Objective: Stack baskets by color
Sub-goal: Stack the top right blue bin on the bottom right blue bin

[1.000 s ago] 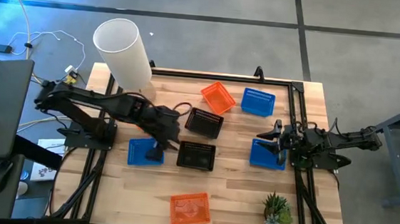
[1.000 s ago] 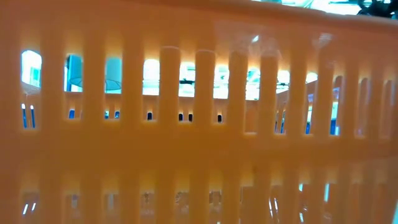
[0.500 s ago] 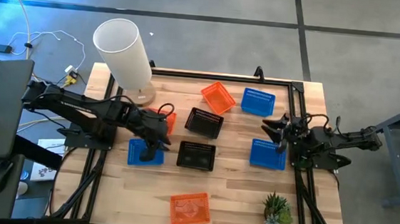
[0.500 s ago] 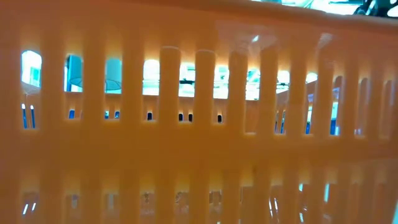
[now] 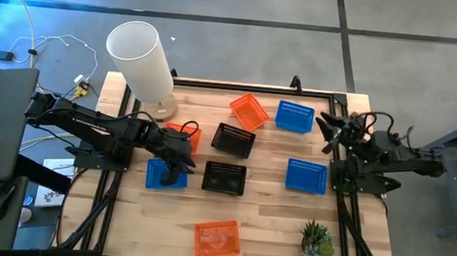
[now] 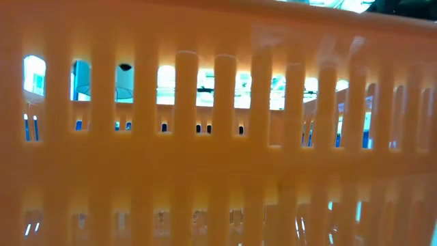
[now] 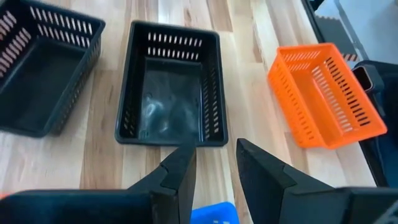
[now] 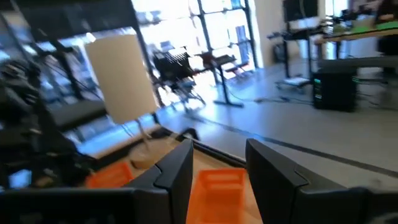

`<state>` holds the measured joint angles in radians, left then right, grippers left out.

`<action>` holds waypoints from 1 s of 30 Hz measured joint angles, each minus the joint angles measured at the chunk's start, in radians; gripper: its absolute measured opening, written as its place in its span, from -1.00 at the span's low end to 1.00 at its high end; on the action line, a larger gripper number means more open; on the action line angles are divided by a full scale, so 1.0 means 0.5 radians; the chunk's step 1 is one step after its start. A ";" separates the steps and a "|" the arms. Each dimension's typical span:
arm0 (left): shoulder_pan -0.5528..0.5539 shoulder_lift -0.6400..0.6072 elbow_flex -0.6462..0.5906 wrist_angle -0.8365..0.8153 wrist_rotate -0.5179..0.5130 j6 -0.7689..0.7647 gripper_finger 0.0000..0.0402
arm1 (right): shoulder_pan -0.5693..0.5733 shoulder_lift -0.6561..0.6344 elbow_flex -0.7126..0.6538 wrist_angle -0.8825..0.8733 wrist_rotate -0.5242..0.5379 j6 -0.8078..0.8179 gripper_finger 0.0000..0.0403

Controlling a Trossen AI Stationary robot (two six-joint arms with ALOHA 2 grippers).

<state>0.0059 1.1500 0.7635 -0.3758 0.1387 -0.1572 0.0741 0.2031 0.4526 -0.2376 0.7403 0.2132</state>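
Since a second ago my right tool (image 5: 332, 128) has lifted off the blue basket (image 5: 306, 176) it was over and swung up toward the far right corner of the counter (image 5: 270, 221); its jaws stand apart with nothing between them. My left tool (image 5: 178, 166) has come down a little and now hangs over the rim of another blue basket (image 5: 159, 174), its jaws a narrow gap apart and empty.

Just under my left tool is that blue basket. Right ahead of its fingertips (image 7: 180, 171) sits a black basket (image 7: 169, 84), upright and open side up; a second black basket (image 7: 43, 71) lies just beyond and to one side. An orange basket (image 5: 186, 133) sits close behind the left wrist; another (image 7: 323, 93) lies off toward the near edge, and a third (image 5: 249, 111) sits farther off, beside a third blue basket (image 5: 295, 116), which is nearest my right tool.

I judge these baskets light, thin-walled and a little springy, with slick plastic. A pinch over one slotted wall, one jaw inside and one outside, should hold; squeeze hard and the wall may flex and slip.
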 joint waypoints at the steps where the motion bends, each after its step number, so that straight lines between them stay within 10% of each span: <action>1: 0.000 0.000 0.000 0.015 0.000 0.001 -0.48 | -0.029 0.060 0.067 -0.079 -0.002 0.037 -0.33; 15: 0.000 0.001 0.001 0.048 0.002 -0.031 -0.48 | -0.594 1.018 0.917 -1.119 -0.394 0.340 -0.33; 30: 0.000 0.002 0.001 -0.017 0.002 -0.031 -0.48 | -1.178 1.974 1.191 -1.550 -1.139 -0.185 -0.33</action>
<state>0.0059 1.1511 0.7639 -0.3843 0.1394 -0.1726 -0.5148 1.1901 1.0481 -1.0127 0.1706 0.1207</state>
